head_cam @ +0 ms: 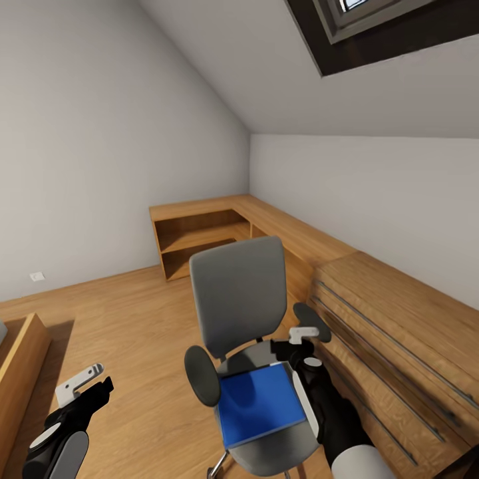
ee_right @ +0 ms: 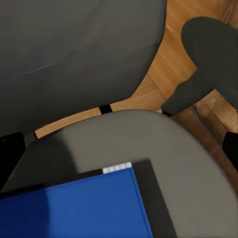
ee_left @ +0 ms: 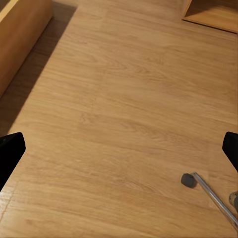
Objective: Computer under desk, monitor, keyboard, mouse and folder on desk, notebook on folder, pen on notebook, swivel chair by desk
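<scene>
The right claw (head_cam: 301,340), spread open and empty, hovers over the flat blue folder (head_cam: 259,404) on the grey swivel chair (head_cam: 241,313); thin, light, probably slippery, best pinched at its overhanging edge.

No legible text, labels, brands or numbers were found in any view. The blue folder (head_cam: 261,406) on the swivel chair (head_cam: 239,313) had a plain cover. A short strip of small pale squares sat at its corner in the right wrist view, but it carried no characters that could be made out. The small white wall outlet (head_cam: 36,275) near the floor bore no readable marking.
</scene>
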You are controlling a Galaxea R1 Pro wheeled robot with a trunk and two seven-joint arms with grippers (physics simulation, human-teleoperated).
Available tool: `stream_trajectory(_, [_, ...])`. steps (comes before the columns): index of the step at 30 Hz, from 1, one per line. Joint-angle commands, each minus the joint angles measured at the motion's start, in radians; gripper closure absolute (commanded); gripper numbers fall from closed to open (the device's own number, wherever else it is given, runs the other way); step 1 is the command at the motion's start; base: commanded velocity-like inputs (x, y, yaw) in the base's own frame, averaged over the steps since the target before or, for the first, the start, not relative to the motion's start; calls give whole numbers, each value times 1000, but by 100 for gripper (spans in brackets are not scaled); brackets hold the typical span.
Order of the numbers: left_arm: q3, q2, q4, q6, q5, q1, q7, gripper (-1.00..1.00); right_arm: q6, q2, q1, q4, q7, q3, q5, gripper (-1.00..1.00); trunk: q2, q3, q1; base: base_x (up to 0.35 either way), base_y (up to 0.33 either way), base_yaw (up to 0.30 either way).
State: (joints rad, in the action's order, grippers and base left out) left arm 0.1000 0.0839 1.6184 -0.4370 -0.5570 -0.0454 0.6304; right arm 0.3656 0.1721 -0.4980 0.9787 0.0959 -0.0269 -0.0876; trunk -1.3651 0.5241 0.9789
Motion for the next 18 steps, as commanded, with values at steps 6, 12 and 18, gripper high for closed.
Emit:
stream_trajectory(6, [0, 0, 1, -3, -8, -1, 8, -100, -24, 2, -14, -126, 4, -23, -12, -100, -43, 20, 23, 0, 0, 0])
stream_trajectory(12, [0, 0, 1, -4, -9, -1, 7, -100, -75, 2, -143, -291, 4, -26, -12, -100, -85, 39, 46, 0, 0, 0])
stream_trajectory(18, [-2, -1, 1, -5, -9, -1, 7, -100, -121, 2, -288, -471, 4, -25, -8, -100, -127, 58, 69, 0, 0, 0])
